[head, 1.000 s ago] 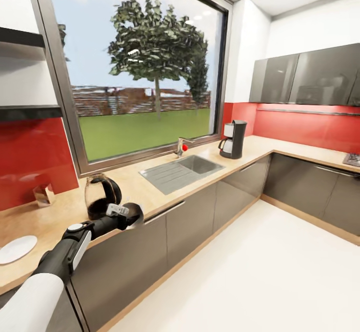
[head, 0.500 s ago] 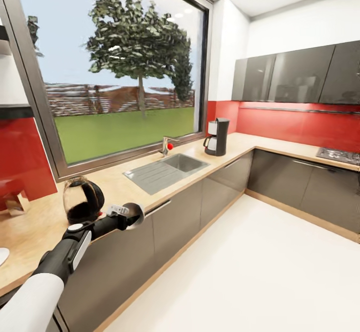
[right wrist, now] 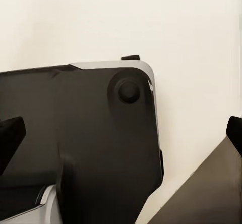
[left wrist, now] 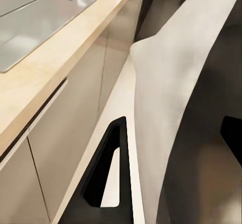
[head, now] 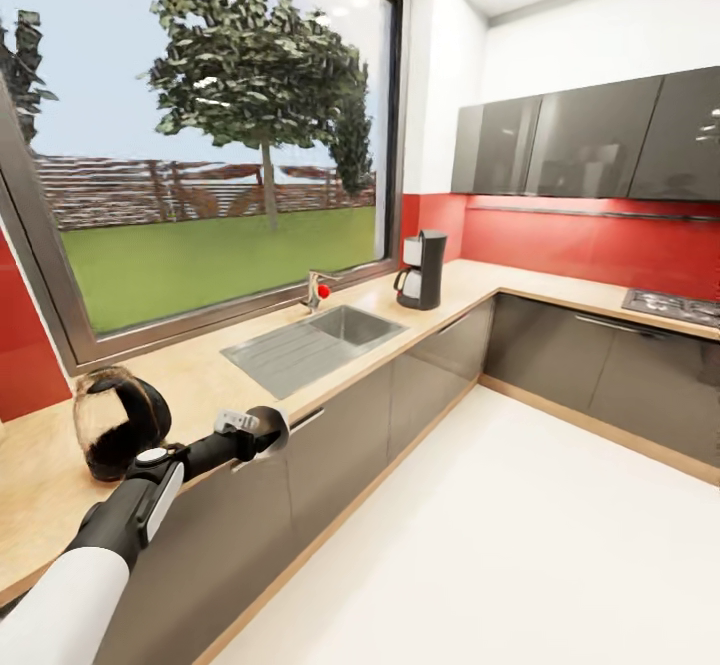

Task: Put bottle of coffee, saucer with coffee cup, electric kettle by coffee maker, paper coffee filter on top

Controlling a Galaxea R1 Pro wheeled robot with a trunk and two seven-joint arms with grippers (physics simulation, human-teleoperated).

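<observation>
Two earlier head-camera frames against this one show my view swinging right along the kitchen countertop (head: 250, 370): the saucer that lay at the near left edge has gone out of frame, and the electric kettle (head: 118, 421) has slid toward the left border, which I read as the camera turning, not the things moving. The coffee maker (head: 422, 269) stands upright far down the counter, just past the sink (head: 310, 337) and its red-knobbed tap (head: 316, 290), well apart from the kettle. I judge the kettle not yet delivered; it sits on the counter, untouched, beside my left arm. The left gripper (head: 258, 427) hovers off the counter edge, in front of the grey cabinets (head: 400, 395), and it appears to hold a pale-rimmed object, dark inside, though I cannot tell how wide its jaws stand. In the right wrist view, dark fingertips (right wrist: 10, 133) sit at both edges, spread apart and bare, above a black part of the robot (right wrist: 101, 133) and the pale floor (right wrist: 191, 42).
</observation>
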